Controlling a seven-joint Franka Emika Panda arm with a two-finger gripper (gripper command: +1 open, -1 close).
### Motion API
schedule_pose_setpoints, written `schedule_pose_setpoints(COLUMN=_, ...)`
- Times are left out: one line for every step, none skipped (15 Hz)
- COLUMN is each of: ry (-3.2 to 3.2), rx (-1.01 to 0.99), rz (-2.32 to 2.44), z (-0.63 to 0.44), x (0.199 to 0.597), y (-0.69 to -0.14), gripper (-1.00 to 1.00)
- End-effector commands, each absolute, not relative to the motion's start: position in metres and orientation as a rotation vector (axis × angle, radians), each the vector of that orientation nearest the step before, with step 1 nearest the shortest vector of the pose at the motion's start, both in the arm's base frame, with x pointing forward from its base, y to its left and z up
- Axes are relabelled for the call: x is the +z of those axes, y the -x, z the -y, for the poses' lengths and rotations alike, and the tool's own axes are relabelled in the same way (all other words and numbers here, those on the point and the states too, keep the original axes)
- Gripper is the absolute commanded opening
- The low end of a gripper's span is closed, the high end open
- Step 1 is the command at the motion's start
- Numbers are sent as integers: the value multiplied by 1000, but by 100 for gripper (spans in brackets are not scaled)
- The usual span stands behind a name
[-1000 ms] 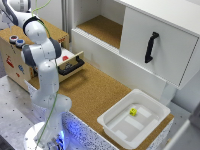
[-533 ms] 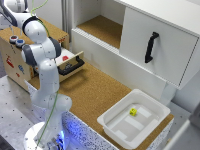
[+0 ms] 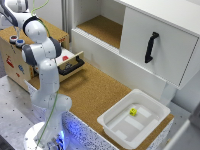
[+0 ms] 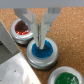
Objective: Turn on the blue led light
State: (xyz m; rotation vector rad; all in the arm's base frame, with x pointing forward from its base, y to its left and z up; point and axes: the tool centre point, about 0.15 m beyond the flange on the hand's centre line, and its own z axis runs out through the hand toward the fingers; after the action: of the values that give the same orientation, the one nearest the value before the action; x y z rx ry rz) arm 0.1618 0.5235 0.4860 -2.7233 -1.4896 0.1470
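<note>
The white arm (image 3: 42, 70) is seen rising from its base at the table's near corner in the exterior view, folded back over itself, with the wrist reaching toward the exterior view's left over the top of the wooden box (image 3: 20, 67). In the wrist view the gripper (image 4: 41, 31) is pointed straight down, its 2 fingers (image 4: 38, 30) drawn together with only a thin gap, nothing held between them. The fingertips are set on or just above the blue led light (image 4: 42, 52); contact cannot be confirmed from this angle.

The blue led light is located on the cork top of the wooden box, directly beneath the fingertips, between a red cap (image 4: 22, 29) and a green cap (image 4: 67, 77). All 3 caps are ringed by silver rims.

No brand or writing can be read; only small coloured stickers, too blurred to make out, are visible on the box front in the exterior view. A white tray (image 3: 112, 117) holding a small yellow object (image 3: 133, 111) is seen well apart from the box.
</note>
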Motion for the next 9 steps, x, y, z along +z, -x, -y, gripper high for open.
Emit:
schedule_pose_setpoints(ry=2706, rx=260, rz=1417, z=-523, x=451, y=-175, gripper=-100)
schedule_pose_setpoints(ry=2706, rx=264, rz=1421, z=-523, x=446, y=-174, gripper=-100)
schedule_pose_setpoints(ry=2704, rx=274, rz=1423, z=-523, x=442, y=-174, gripper=-100)
schedule_pose_setpoints(ry=2708, rx=287, rz=1430, z=-523, x=437, y=-171, gripper=-100)
schedule_pose_setpoints(ry=2713, rx=284, rz=1443, z=-523, x=435, y=-167, gripper=-100)
schedule_pose_setpoints(ry=2707, rx=277, rz=1466, z=-525, x=437, y=-162, gripper=-100)
schedule_pose_setpoints(ry=2722, rx=210, rz=1461, z=-523, x=452, y=-162, gripper=-100)
schedule_pose_setpoints(ry=2722, rx=167, rz=1457, z=-521, x=466, y=-163, gripper=-100)
schedule_pose_setpoints(ry=2747, rx=41, rz=1497, z=-518, x=497, y=-164, gripper=-100)
